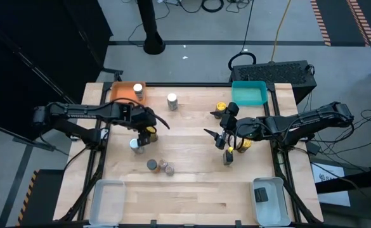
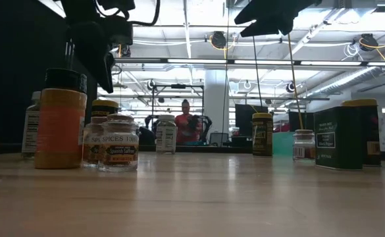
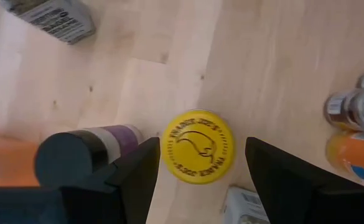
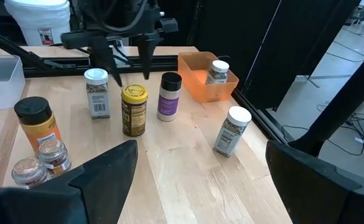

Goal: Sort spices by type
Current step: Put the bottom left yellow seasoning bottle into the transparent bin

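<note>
Left claw (image 1: 148,128), fingers apart, hovers directly above the yellow-lidded jar (image 3: 198,146) near the table's left edge. Risk: a descending finger strikes the adjacent purple-labelled jar (image 3: 110,142), toppling it. Right claw (image 1: 223,136) waits open near the table's middle

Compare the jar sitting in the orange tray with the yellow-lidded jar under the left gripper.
The jar in the orange tray has a white lid; the yellow-lidded jar has a gold lid and dark label. The first sits inside the orange tray; the second stands on the bare table. The left gripper hangs open above the second; nothing hovers over the first. Both stand upright.
</note>
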Available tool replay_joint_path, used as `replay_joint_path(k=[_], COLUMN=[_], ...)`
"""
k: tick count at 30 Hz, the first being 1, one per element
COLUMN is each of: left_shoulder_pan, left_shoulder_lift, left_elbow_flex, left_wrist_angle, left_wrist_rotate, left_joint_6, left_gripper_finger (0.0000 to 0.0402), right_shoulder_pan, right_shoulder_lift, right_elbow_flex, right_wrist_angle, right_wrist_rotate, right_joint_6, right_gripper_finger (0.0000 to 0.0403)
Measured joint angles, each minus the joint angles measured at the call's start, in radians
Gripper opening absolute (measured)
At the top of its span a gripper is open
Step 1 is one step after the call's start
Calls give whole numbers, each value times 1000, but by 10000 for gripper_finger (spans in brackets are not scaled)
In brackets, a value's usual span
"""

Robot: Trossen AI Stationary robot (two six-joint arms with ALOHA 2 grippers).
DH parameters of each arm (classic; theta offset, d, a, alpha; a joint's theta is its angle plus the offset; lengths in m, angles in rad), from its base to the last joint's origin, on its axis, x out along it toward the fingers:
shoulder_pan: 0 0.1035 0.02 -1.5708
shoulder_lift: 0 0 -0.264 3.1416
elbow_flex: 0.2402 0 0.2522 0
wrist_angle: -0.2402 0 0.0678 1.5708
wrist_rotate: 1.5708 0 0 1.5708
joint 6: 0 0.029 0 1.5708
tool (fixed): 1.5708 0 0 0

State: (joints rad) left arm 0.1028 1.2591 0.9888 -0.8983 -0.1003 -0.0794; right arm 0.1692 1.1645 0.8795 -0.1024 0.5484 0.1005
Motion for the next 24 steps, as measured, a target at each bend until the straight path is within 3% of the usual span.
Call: replay_joint_path(k=[14, 19, 24], left_shoulder_pan=[-1, 0, 0], left_shoulder_lift=[0, 0, 0], left_elbow_flex=[0, 0, 0], left_wrist_angle=[-10, -8, -6], left_wrist_rotate=[47, 36, -46], left_joint_6=[10, 7, 9], left_gripper_finger=[248, 294, 330], right_shoulder_pan=[0, 0, 0], right_shoulder_lift=[0, 0, 0], right_elbow_flex=[0, 0, 0], right_wrist_angle=[0, 0, 0], right_wrist_rotate=[0, 0, 0], right_joint_6=[0, 0, 0], right_gripper_finger=[338, 338, 338])
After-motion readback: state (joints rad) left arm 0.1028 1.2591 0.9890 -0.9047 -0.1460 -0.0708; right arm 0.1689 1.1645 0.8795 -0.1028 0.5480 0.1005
